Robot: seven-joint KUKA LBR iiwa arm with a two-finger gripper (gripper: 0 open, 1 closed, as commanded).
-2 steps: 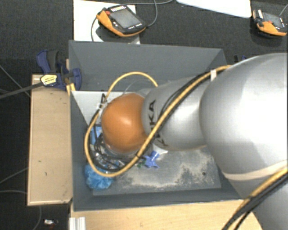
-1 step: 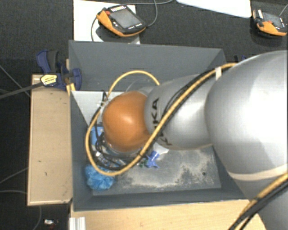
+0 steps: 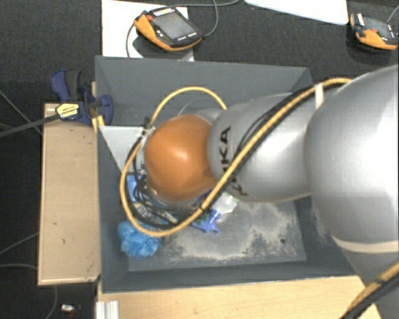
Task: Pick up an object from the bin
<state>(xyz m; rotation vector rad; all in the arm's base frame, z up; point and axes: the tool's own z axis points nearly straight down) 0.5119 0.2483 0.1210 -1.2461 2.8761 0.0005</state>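
Toward the bin's near-left corner, a crumpled blue wad lies just beside the arm's orange cover, which hides the grasp; open or shut, I cannot tell.

The floor is a dark, textured covering, seen at 9, 11 and 1 o'clock. At 12 o'clock a white sheet lies on it, carrying an orange-and-black handset; a black cable runs off the top edge. Second handset at 1 o'clock, near another sheet. A thin lead crosses the floor at 9 o'clock.
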